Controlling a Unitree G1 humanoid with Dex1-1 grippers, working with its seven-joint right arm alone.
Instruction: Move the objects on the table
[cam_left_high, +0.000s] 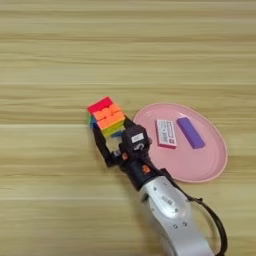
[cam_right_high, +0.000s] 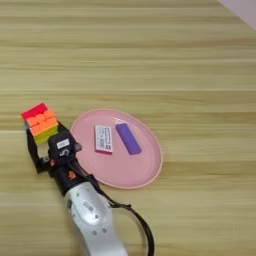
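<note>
A multicoloured puzzle cube (cam_left_high: 106, 116) (cam_right_high: 40, 121) sits just left of the round pink plate (cam_left_high: 205, 172) (cam_right_high: 131, 176), tilted a little. My right gripper (cam_left_high: 113, 139) (cam_right_high: 45, 142) is shut on it, one black finger on each side of its lower half. The silver forearm (cam_left_high: 170, 210) runs in from the bottom edge. I cannot see whether the cube touches the table. The cube and gripper hide the wood right under them.
On the plate lie a white and pink card-like piece (cam_left_high: 166, 133) (cam_right_high: 103, 139) and a small purple block (cam_left_high: 190, 132) (cam_right_high: 128, 138), side by side. The wood-grain table (cam_left_high: 60, 60) fills the rest of the view.
</note>
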